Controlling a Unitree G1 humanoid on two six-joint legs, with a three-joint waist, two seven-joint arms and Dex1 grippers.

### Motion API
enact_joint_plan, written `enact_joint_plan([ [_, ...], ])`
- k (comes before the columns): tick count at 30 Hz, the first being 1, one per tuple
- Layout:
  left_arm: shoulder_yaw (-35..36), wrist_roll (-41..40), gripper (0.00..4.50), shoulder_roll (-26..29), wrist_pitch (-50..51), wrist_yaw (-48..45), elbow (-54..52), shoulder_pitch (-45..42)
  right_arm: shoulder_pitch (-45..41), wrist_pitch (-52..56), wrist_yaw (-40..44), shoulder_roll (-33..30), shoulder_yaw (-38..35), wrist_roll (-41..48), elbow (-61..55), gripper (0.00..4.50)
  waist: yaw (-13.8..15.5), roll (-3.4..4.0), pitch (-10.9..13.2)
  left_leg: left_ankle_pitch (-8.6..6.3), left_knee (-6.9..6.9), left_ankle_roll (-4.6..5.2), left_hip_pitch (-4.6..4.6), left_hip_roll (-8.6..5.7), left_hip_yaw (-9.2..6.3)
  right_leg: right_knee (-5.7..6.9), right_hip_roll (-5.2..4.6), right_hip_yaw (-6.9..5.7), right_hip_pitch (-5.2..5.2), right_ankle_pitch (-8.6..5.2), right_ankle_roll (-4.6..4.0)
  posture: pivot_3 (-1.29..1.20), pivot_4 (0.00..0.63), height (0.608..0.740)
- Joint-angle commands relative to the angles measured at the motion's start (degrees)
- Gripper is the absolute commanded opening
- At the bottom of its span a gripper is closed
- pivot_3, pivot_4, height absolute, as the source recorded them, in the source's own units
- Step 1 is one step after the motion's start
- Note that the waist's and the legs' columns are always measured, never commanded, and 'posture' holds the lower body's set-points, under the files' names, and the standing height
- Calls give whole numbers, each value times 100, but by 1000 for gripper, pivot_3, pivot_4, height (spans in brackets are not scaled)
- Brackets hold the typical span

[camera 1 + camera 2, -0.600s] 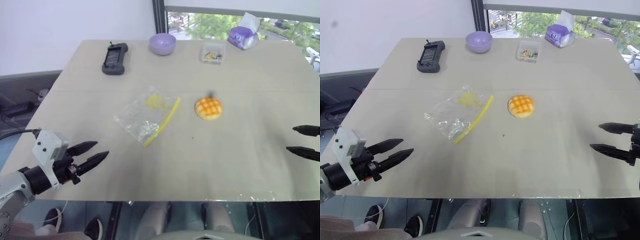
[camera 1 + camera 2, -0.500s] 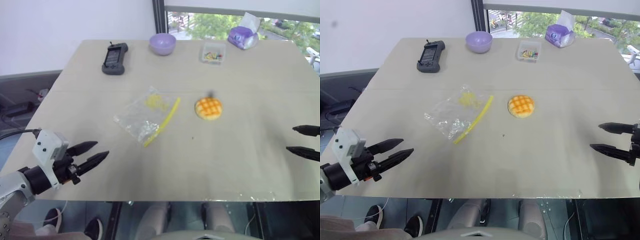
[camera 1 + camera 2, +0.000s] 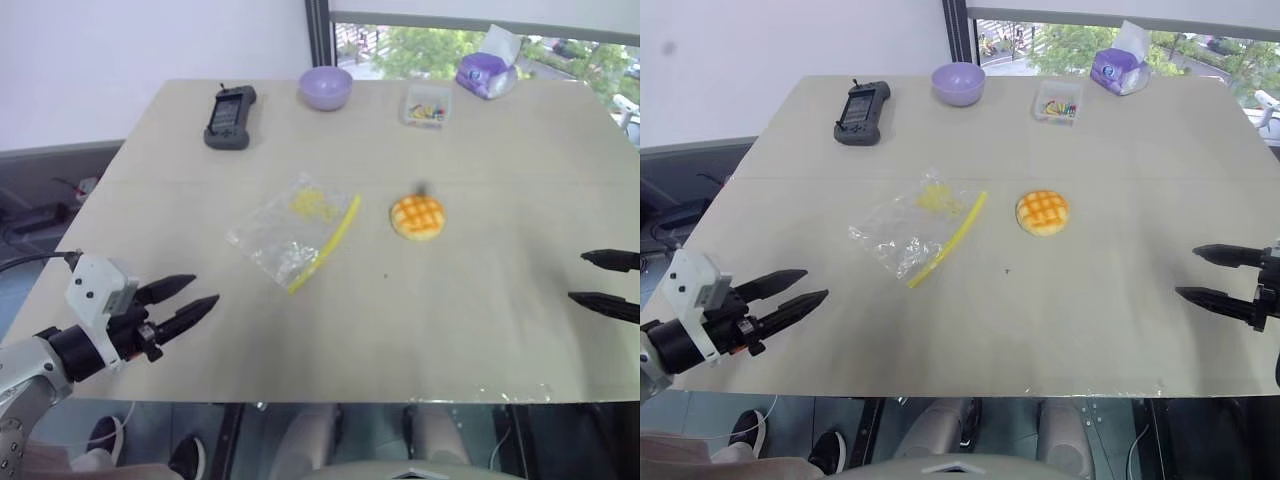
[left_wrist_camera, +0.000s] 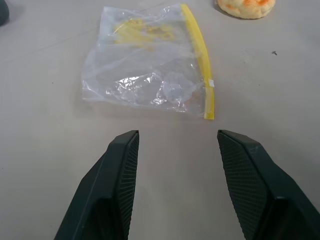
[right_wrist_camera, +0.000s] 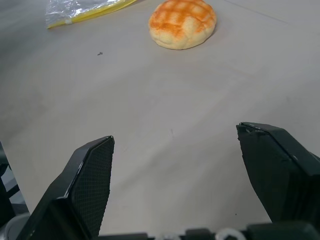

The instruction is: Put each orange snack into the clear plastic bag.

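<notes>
A beige table (image 3: pixel 520 140) stands against a white wall (image 3: pixel 150 40) and a window (image 3: pixel 420 45) showing green trees.

Four views of one tabletop: two from the head, one from each wrist.

The paired head views look forward and down from above the near edge of the pale beige table (image 3: pixel 480 330), taking in its whole top as far as the window. The left wrist view sits low and close, looking between its black fingers at the crinkly clear plastic bag with a yellow strip (image 4: pixel 150 70). The right wrist view, equally low, faces the round orange grid-topped bun (image 5: pixel 183 23). Both wrist views share bun and bag with the head views.
</notes>
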Motion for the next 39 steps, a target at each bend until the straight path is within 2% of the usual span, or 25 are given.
enact_joint_plan([
  [1,12,29,2635,67,-94,7,-88,-20,-7,-58,13,-26,-240,122,-147,4232,0,0,0,0,0,0,0,0,0,0,0,0,0,0,0,0,150,740],
  [6,-16,85,2635,73,-118,2,-85,-42,-21,-54,-16,-8,-221,128,-176,4232,-1,0,0,0,0,0,0,0,0,0,0,0,0,0,0,0,150,740],
  [10,-250,441,2635,114,-261,122,-134,-58,-26,-38,-57,7,-208,134,-213,4232,1,0,0,0,0,0,0,0,0,0,0,0,0,0,0,0,150,740],
  [17,-1446,1674,2635,309,-778,633,167,-731,-205,10,-168,24,-63,163,-276,4232,19,0,0,0,0,0,3,-1,-1,0,1,-1,5,0,0,0,150,740],
  [18,-1666,1943,3155,369,-1022,633,268,-830,-233,21,-177,26,-38,169,-295,4300,20,0,0,0,0,0,4,-2,-2,0,1,-2,7,0,0,0,150,740],
  [20,-2068,2496,3843,462,-1537,682,530,-1012,-285,45,-200,32,1,172,-329,4300,22,0,0,0,0,0,3,-2,-2,0,1,-2,6,0,0,0,150,740],
  [21,-2227,2738,4347,487,-1764,737,666,-1106,-301,50,-206,32,10,173,-337,4300,20,1,0,0,-1,0,3,-3,-2,-2,2,-2,6,0,0,0,150,740],
  [22,-2396,3009,4462,519,-2084,787,858,-1218,-321,56,-219,31,17,174,-348,4300,16,0,0,0,-2,0,2,-3,-2,-3,1,-2,6,1,0,0,150,740],
  [26,-2969,3760,4462,465,-2922,989,1479,-1711,-345,43,-251,35,24,169,-363,4300,18,1,1,0,-5,0,2,-3,-2,-6,1,-1,5,1,1,0,150,740],
  [35,-4491,4809,4462,-258,-4069,1215,2869,-3263,-602,-6,-346,36,218,129,-344,4300,29,1,1,1,-4,-1,3,-8,-8,1,1,-6,5,2,3,0,150,740],
  [39,-4975,5416,4462,-308,-4704,1298,3566,-3743,-669,-2,-395,40,246,137,-387,4300,17,1,0,2,1,-2,2,-12,-11,7,2,-9,4,2,3,0,150,740],
])
